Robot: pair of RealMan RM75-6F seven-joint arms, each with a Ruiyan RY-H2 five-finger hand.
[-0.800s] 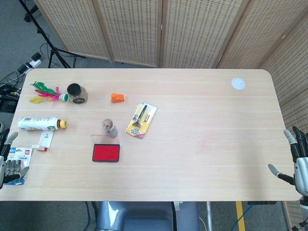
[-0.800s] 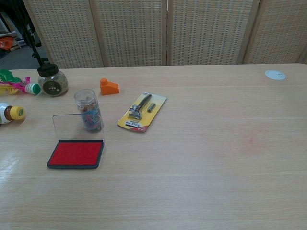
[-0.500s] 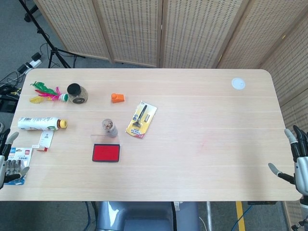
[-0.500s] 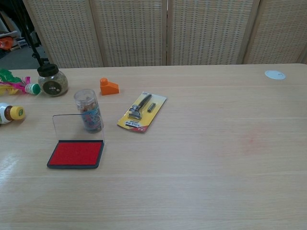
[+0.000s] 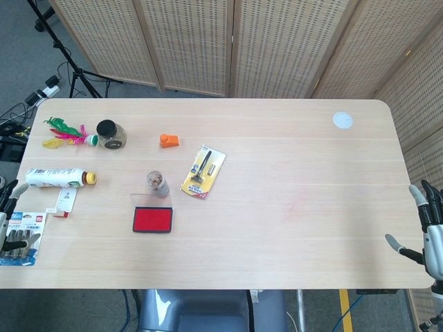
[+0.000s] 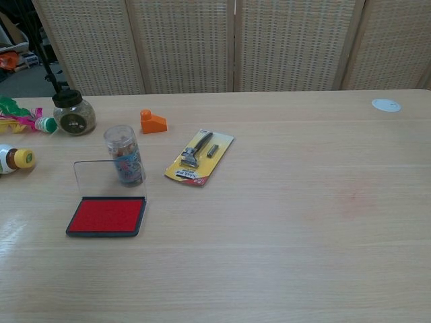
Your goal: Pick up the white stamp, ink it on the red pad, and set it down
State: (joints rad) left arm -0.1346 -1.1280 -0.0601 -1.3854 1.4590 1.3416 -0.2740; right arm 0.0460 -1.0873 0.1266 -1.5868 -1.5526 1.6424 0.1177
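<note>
Plainly, nothing is held yet: the left hand (image 5: 7,221) and the right hand (image 5: 430,235) sit at the table's near corners, fingers spread and empty. The white stamp (image 5: 342,120) is the clear upright tube just behind the red pad (image 5: 152,219). The left hand looks better placed to take it, gripping it round its sides.

Pale wood desk (image 5: 291,228), rounded corners. Far left: feathered shuttlecock (image 5: 66,132) beside a black-lidded glass jar (image 5: 111,134). Orange block (image 5: 168,140) further in. Yellow blister card holding a razor (image 5: 204,171) lies at a slant near centre. Clear tube (image 5: 157,184) stands upright just behind the open red ink pad (image 5: 152,220), lid raised. Bottle with yellow cap (image 5: 59,178) lies on its side at left; small tag (image 5: 64,202) just below it. White disc (image 5: 342,120) at far right corner.
</note>
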